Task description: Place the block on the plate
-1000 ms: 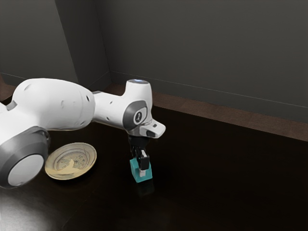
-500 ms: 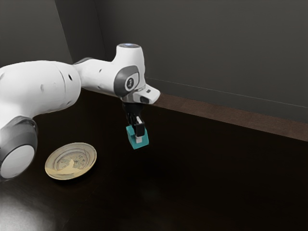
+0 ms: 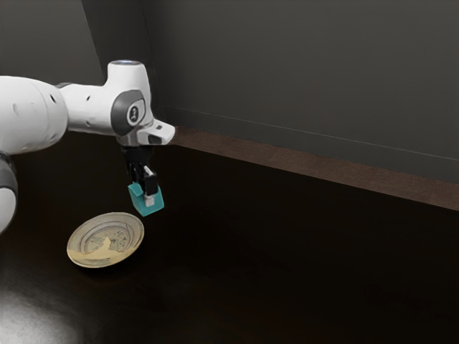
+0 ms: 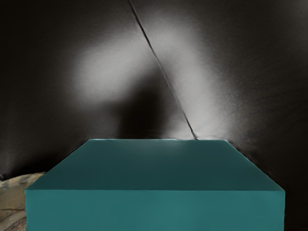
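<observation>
- Exterior view, lower right and centre: broad travel room over the dark tabletop [image 3: 308, 265].
- Lower left: plate [image 3: 107, 240], raised rim, an obstacle to any low pass along the table there.
- Block [image 3: 139, 200] clamped in my pincer [image 3: 146, 197]; adds bulk beneath me. Narrow visual gap between it and the plate's rim; height difference not readable.
- Upper left: my arm [image 3: 86, 107] takes up that space.
- Top: wall [image 3: 308, 79] bounds the room beyond the table's far edge.

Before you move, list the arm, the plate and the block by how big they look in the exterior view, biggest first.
1. Arm, by far the largest
2. Plate
3. Block, the smallest
</observation>
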